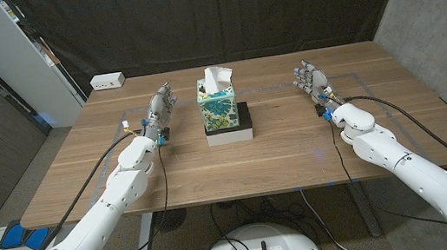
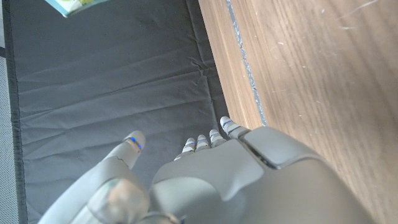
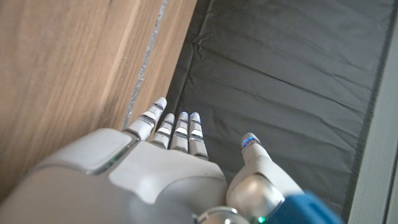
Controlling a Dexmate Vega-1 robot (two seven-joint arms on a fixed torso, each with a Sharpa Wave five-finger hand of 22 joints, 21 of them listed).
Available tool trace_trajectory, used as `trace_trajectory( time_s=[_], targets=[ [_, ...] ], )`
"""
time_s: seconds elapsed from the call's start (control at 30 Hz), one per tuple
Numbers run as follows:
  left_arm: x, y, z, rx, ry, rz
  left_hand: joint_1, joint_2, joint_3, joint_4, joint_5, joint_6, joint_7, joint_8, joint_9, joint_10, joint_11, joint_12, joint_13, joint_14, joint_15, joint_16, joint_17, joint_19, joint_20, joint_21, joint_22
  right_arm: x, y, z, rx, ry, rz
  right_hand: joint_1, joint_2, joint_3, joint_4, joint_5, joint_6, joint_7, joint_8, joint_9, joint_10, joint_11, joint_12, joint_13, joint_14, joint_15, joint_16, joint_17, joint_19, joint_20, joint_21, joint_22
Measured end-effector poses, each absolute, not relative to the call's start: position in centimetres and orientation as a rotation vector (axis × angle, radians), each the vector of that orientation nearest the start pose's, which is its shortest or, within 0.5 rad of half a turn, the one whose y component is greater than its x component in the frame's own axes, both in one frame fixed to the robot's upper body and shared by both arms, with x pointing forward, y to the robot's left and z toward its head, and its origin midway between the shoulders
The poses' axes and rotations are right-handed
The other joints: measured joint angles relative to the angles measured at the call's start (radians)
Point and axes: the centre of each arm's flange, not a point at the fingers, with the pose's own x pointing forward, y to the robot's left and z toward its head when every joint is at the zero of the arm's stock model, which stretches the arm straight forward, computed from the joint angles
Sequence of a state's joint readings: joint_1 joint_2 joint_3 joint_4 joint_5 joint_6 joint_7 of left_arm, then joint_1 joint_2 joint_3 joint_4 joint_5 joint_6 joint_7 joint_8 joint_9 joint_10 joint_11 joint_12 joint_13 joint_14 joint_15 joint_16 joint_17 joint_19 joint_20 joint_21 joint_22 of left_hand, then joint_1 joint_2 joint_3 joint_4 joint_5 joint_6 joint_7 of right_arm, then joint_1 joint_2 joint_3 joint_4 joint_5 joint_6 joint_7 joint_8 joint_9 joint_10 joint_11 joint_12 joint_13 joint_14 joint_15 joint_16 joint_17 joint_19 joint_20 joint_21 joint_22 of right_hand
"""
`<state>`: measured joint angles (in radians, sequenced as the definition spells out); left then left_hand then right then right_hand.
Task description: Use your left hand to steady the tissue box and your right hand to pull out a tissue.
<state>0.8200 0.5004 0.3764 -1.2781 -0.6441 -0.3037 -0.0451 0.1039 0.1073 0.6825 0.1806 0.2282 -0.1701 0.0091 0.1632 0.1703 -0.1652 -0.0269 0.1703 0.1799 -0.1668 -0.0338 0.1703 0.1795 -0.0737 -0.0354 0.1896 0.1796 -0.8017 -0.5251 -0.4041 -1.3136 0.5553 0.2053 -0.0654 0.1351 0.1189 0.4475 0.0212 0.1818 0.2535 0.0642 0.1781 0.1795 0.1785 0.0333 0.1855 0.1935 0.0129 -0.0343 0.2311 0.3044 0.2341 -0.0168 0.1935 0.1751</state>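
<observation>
A tissue box (image 1: 219,108) with a teal and green pattern stands on a flat base, black above and white below (image 1: 230,130), at the middle of the wooden table (image 1: 280,156). A white tissue (image 1: 218,78) sticks up out of its top. My left hand (image 1: 160,108) stands to the left of the box, a clear gap away, fingers stretched out and holding nothing. My right hand (image 1: 314,81) is farther off on the right side, also open with nothing in it. In the left wrist view my left hand (image 2: 205,180) shows, and a corner of the box (image 2: 71,6) at the picture's edge. The right wrist view shows my right hand (image 3: 168,168) with straight fingers.
A white power strip (image 1: 107,82) lies at the table's far left corner. A dark curtain (image 1: 216,12) hangs behind the table. Faint tape lines (image 1: 357,80) mark the tabletop. Cables run along both forearms.
</observation>
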Motion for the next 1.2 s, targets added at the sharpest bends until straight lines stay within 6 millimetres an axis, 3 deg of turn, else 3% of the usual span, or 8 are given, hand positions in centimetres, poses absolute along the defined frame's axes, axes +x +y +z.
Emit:
trace_trajectory(
  time_s=[0.57,0.63,0.67,0.77,0.87,0.93,1.0,1.2],
  targets=[
    [65.7,29.5,-1.8,-0.016,-0.636,-0.211,-0.012,-0.002,-0.004,-0.008,0.0,0.0,0.0,0.011,0.0,-0.007,-0.008,0.013,0.0,0.0,0.0,0.008,-0.003,0.001,0.0,0.008,-0.002,67.6,-29.6,-2.0,-0.191,-0.516,-0.086,0.01,0.01,0.001,0.001,0.0,0.001,0.001,0.0,0.0,-0.002,-0.002,0.007,0.0,0.004,0.004,0.0,-0.002,0.001,-0.014,0.0,0.0],
    [65.8,29.8,-1.7,-0.006,-0.645,-0.204,-0.012,-0.002,-0.018,-0.043,0.0,-0.003,-0.019,0.015,0.0,-0.007,-0.025,0.015,0.0,0.0,0.0,0.008,-0.011,0.022,0.001,0.011,-0.003,67.6,-29.6,-2.0,-0.199,-0.517,-0.098,0.01,0.01,0.004,-0.002,0.0,0.006,0.006,0.007,0.0,-0.001,-0.001,0.007,0.0,0.004,0.004,0.0,-0.003,0.004,-0.01,0.0,0.0],
    [65.8,29.8,-1.7,-0.002,-0.651,-0.203,-0.006,-0.009,-0.032,-0.075,0.0,-0.003,-0.035,0.02,0.0,-0.007,-0.038,0.015,0.0,0.0,0.0,0.008,-0.012,0.034,0.001,0.014,-0.003,67.6,-29.6,-2.0,-0.199,-0.517,-0.099,0.01,0.01,0.005,-0.003,0.0,0.006,0.006,0.008,0.0,-0.001,-0.001,0.007,0.0,0.004,0.004,0.0,-0.003,0.004,-0.01,0.0,0.0],
    [65.9,30.1,-1.6,0.026,-0.675,-0.186,0.042,-0.121,-0.088,-0.189,0.001,-0.001,-0.067,0.026,0.0,-0.007,-0.068,0.015,0.0,0.0,0.0,0.008,-0.012,0.049,0.005,0.016,-0.008,67.7,-29.6,-2.0,-0.207,-0.518,-0.11,0.01,0.01,0.005,-0.003,0.0,0.006,0.006,0.008,0.0,0.002,0.002,0.007,0.0,0.004,0.004,0.0,-0.003,0.004,-0.01,0.0,0.0],
    [65.8,30.2,-1.4,0.06,-0.703,-0.17,0.09,-0.204,-0.136,-0.263,0.018,-0.003,-0.069,0.026,0.006,-0.009,-0.07,0.013,0.003,0.0,0.0,0.003,-0.011,0.046,0.003,0.005,-0.005,67.7,-29.5,-2.0,-0.211,-0.519,-0.115,0.01,0.01,0.005,-0.003,0.0,0.01,0.01,0.008,0.0,0.003,0.003,0.007,0.0,0.004,0.004,0.0,-0.007,0.01,-0.004,0.0,0.0],
    [66.0,30.3,-1.4,0.082,-0.708,-0.16,0.117,-0.239,-0.166,-0.292,0.03,0.0,-0.064,0.022,0.009,-0.009,-0.07,0.011,0.004,0.0,0.0,0.003,-0.009,0.027,0.0,0.005,-0.005,67.7,-29.6,-2.0,-0.214,-0.519,-0.12,0.01,0.01,0.005,-0.003,0.0,0.011,0.011,0.008,0.0,0.008,0.008,0.011,0.0,0.009,-0.002,0.0,-0.007,0.011,-0.003,0.0,0.0],
    [65.9,30.3,-1.2,0.112,-0.72,-0.152,0.14,-0.261,-0.188,-0.314,0.035,-0.001,-0.037,0.022,0.009,-0.008,-0.07,0.011,0.008,0.0,0.0,0.003,-0.009,0.013,0.0,0.005,-0.005,67.7,-29.6,-2.0,-0.215,-0.518,-0.121,0.01,0.01,0.005,-0.003,0.0,0.011,0.011,0.008,0.0,0.008,0.008,0.011,0.0,0.015,0.004,0.0,-0.007,0.011,-0.003,0.008,0.0],
    [65.7,30.8,-0.7,0.245,-0.741,-0.111,0.189,-0.308,-0.271,-0.352,0.086,-0.002,0.021,0.017,0.014,-0.007,-0.027,0.011,0.014,-0.005,0.005,0.003,-0.005,-0.011,0.0,-0.001,-0.005,67.5,-29.6,-2.1,-0.219,-0.514,-0.13,0.01,0.01,0.005,-0.003,0.0,0.016,0.016,0.008,0.0,0.019,0.008,0.011,0.0,0.015,0.004,0.0,-0.007,0.016,0.002,0.008,0.0]
  ],
)
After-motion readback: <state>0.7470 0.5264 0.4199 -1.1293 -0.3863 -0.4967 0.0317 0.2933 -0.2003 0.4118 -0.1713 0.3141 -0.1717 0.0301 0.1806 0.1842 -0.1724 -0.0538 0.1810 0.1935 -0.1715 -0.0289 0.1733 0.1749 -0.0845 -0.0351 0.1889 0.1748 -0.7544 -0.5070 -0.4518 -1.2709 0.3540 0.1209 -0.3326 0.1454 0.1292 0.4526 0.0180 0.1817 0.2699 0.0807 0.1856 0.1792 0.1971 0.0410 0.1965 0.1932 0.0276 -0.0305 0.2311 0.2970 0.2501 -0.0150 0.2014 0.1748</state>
